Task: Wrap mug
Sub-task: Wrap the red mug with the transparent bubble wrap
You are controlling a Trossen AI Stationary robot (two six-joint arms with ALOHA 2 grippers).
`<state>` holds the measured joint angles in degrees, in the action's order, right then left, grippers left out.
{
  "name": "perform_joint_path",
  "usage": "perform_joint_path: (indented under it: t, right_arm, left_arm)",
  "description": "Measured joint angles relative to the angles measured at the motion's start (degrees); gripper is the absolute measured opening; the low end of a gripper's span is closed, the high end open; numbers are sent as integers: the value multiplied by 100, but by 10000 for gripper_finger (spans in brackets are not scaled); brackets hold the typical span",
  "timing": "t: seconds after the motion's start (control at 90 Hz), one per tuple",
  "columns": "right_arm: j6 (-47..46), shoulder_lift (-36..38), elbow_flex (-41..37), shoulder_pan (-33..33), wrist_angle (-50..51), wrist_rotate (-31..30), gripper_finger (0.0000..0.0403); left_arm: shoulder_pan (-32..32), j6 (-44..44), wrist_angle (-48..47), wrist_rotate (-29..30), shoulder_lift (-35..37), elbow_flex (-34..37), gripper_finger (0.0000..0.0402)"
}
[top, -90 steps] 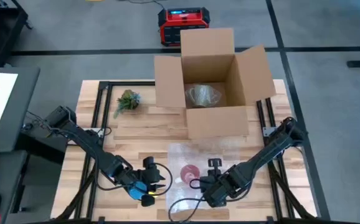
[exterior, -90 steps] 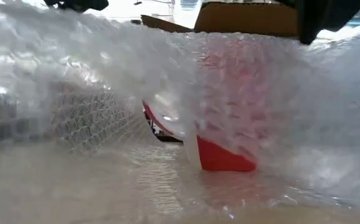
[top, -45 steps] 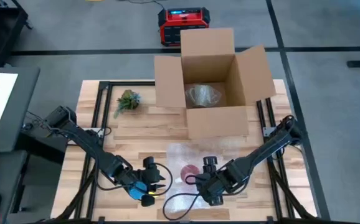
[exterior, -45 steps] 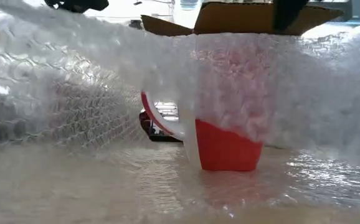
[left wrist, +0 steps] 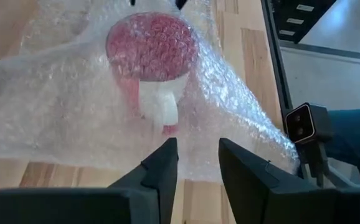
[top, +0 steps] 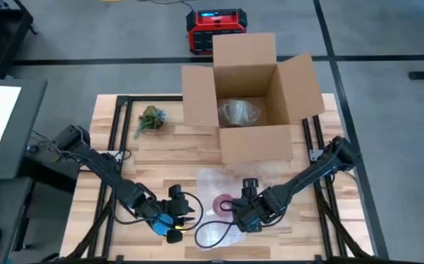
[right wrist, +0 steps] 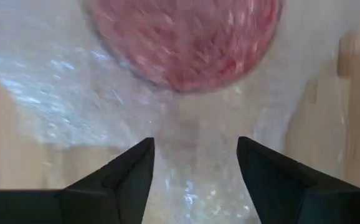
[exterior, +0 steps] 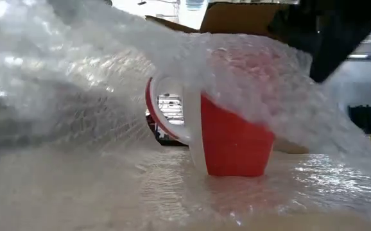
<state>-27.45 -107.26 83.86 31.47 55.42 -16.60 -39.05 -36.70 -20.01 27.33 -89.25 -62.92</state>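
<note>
A red mug (exterior: 233, 141) with a white-lined handle stands upright on a sheet of bubble wrap (top: 230, 238) near the table's front edge. The sheet is folded up and over the mug's top (left wrist: 152, 46). My right gripper (top: 235, 207) hangs just above the mug's near right side, open. In the low view it is the dark shape (exterior: 327, 32) at the top right. My left gripper (top: 186, 213) waits to the mug's left, low over the wrap's left edge. Its fingers (left wrist: 198, 155) are open with nothing between them. My right gripper has nothing between its two fingers, coming slanting down from the near right. The wrap runs over the mug's top (right wrist: 186, 37) and slopes down to the table (exterior: 339, 147).
An open cardboard box (top: 252, 110) with a clear item inside stands behind the wrap at the table's middle back. A small green plant (top: 150, 117) lies at the far left. A small camera (left wrist: 304, 121) stands at the table's near edge.
My right gripper has gone toward the far left, up to the mug. The wrap's near part has been drawn over the mug's top and its loose near edge has slid after it. On the mug's right side the wrap now slopes lower.
</note>
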Motion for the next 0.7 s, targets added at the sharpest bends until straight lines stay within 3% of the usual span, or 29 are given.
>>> perform_joint_path:
  t: [0.244, 0.7]
  right_arm:
    - [-388, 7, -13, 42, 192, 13, 16]
    - [-946, 48, 1044, 91, 2039, -236, 2]
  left_arm:
    - [0, 1, -2, 0, 0, 0, 98]
    - [0, 1, -6, 0, 0, -2, 98]
